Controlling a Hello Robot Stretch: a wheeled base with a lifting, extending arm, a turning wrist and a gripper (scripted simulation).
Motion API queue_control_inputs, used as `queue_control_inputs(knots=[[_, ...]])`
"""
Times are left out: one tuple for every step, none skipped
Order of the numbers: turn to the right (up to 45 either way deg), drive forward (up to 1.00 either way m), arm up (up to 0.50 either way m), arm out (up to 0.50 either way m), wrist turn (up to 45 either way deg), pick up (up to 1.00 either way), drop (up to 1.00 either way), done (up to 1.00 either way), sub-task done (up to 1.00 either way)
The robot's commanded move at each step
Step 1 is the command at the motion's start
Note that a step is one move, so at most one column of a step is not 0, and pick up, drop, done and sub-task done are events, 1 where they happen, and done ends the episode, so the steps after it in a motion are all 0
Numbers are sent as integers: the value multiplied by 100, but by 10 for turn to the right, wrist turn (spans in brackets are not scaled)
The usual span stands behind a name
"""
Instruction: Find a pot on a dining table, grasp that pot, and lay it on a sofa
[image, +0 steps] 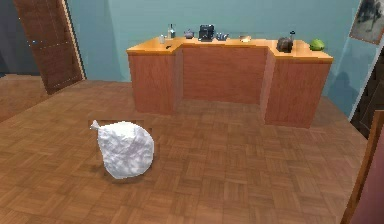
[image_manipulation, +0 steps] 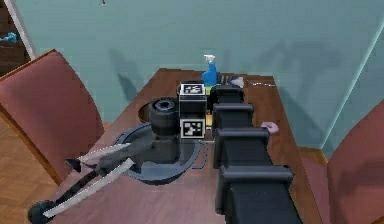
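On the dining table a dark round pot sits at the gripper; whether the jaws have it I cannot tell. Grasping seems the step in hand. Next comes a firm hold and a clean lift, then finding the sofa.

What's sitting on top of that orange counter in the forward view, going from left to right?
Thin bottle → small dark bowl → dark boxy thing → pale flat thing → dark round thing → green round thing.
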Motion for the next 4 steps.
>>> queue_control_inputs(knots=[[0, 0, 0, 0, 450, 0, 0, 0, 0], [0, 0, 0, 0, 240, 0, 0, 0, 0], [0, 0, -22, 0, 0, 0, 0, 0, 0], [0, 0, 0, 0, 0, 100, 0, 0, 0]])
